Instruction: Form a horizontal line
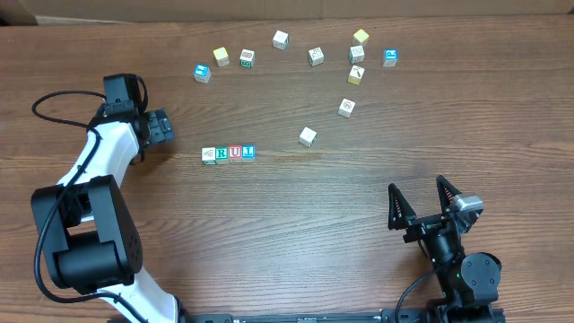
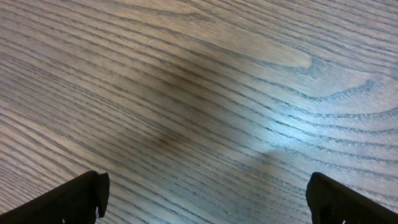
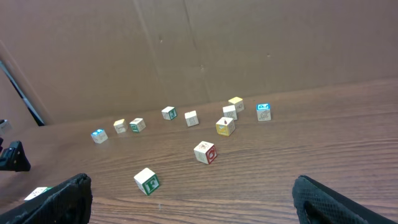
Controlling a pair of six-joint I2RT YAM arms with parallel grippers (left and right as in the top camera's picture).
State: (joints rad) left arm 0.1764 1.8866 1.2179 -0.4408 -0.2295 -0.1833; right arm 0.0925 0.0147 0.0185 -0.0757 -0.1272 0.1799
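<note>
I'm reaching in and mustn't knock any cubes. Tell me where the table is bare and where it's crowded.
Bare: the wide wood on the near side of the horizontal line, between the left arm and the right gripper; also the strip rightward from the line's end, just nearer than the white cube. Crowded: the far band of loose cubes.

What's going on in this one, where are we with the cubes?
Nothing is being handled right now. A row of four lettered cubes sits side by side, touching, on the table. The left hand is open and empty, a little beyond the row's left end and not touching it. The right hand is open and empty too, well away on the near side. The loose cubes lie scattered beyond the row.
</note>
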